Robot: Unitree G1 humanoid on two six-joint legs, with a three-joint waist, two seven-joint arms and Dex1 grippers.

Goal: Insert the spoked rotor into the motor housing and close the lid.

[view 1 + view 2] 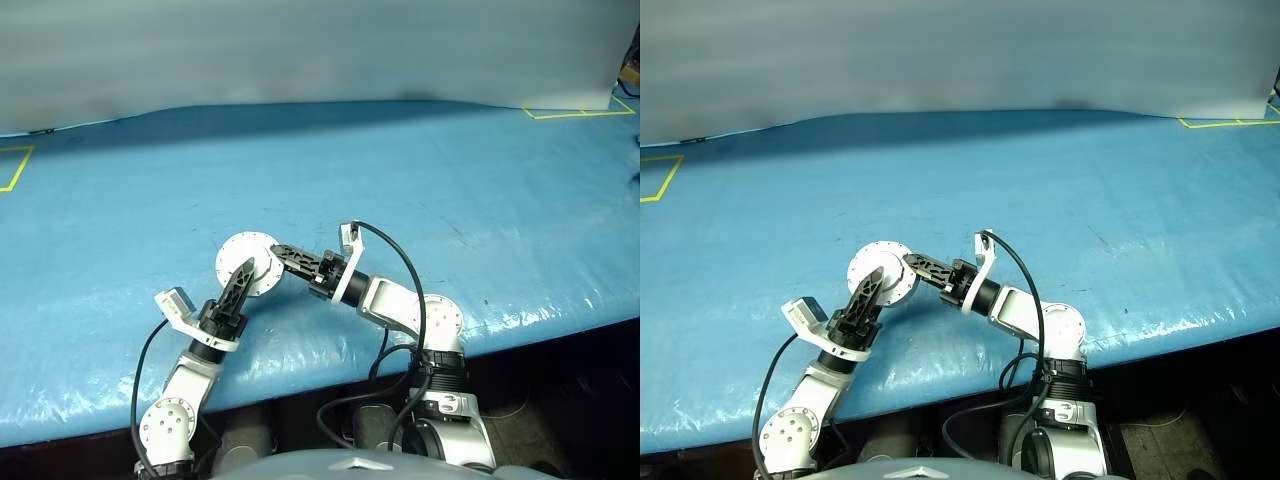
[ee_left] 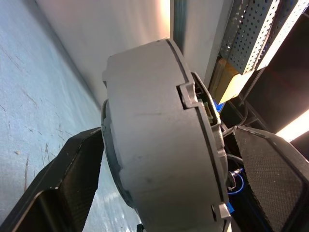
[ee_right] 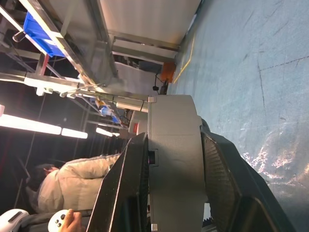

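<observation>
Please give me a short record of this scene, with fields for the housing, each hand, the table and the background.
motor housing: round grey puck, lifted above the table, lid side facing the head camera
right hand: shut on motor housing, one finger on each flat face
left hand: open, fingers on either side of the housing
table: blue cover
background: seated person in pale jacket

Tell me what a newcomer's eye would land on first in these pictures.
First, the round grey motor housing, lifted above the near part of the blue table where both arms meet. The right tool clamps it by its two flat faces, while the left tool stands open around it, one finger on either side. In the right wrist view, a person sits beyond the table holding a controller.
</observation>
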